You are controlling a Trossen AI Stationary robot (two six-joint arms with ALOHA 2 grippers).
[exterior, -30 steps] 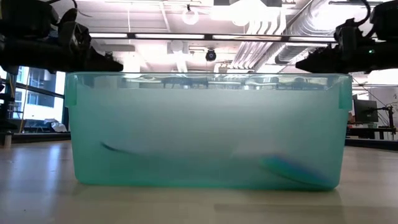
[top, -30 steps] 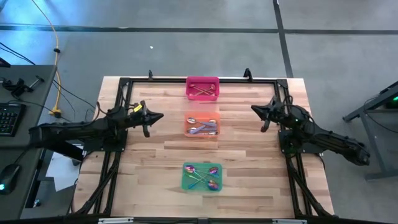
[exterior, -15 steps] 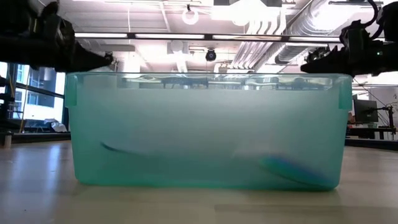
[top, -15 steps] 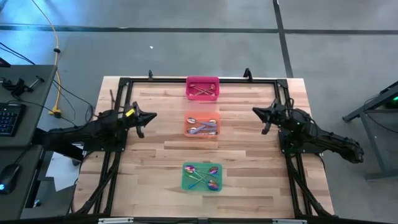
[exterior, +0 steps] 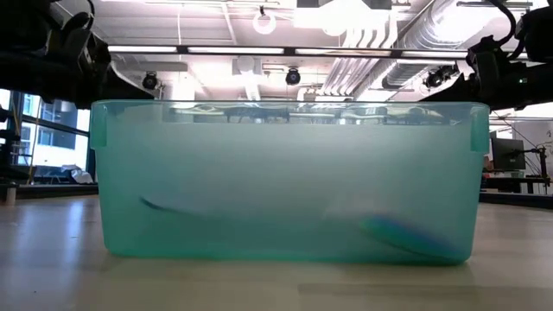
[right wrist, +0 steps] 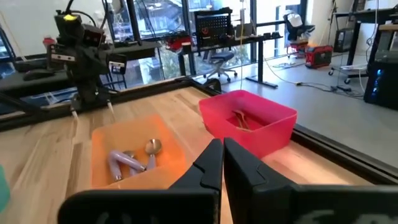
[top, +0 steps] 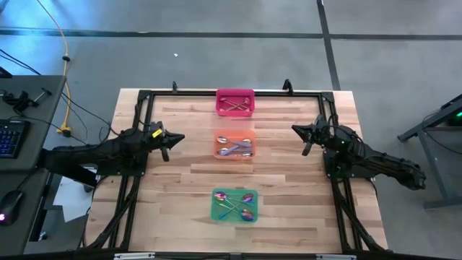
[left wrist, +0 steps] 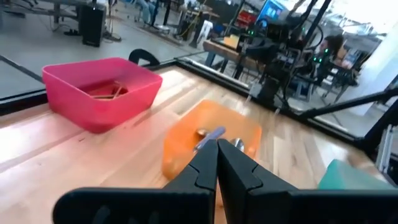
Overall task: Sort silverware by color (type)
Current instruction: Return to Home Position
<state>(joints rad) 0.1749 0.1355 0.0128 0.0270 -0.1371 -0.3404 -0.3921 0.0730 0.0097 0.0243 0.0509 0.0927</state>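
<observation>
Gold utensils (top: pixel 234 106) lie in the pink bin (top: pixel 235 102) at the far side. Silver spoons (top: pixel 236 149) lie in the orange bin (top: pixel 234 145) at the table's middle. Iridescent purple-teal spoons (top: pixel 235 205) lie in the green bin (top: pixel 233 206) near the front, which fills the low view (exterior: pixel 285 181). My left gripper (top: pixel 177 138) hovers left of the orange bin, shut and empty (left wrist: pixel 216 155). My right gripper (top: pixel 296 129) hovers right of it, shut and empty (right wrist: pixel 222 155).
The three bins stand in a line down the table's middle. A black frame (top: pixel 144 97) runs around the table's edges. Bare wood lies to the left and right of the bins. A desk with a keyboard (top: pixel 9 137) stands off the table's left side.
My left gripper drew back toward the table's left edge, then came a little way back toward the orange bin. My right gripper has stayed nearly in place. In the low view both grippers still show at the top corners of the picture. The bins and silverware have not moved.
</observation>
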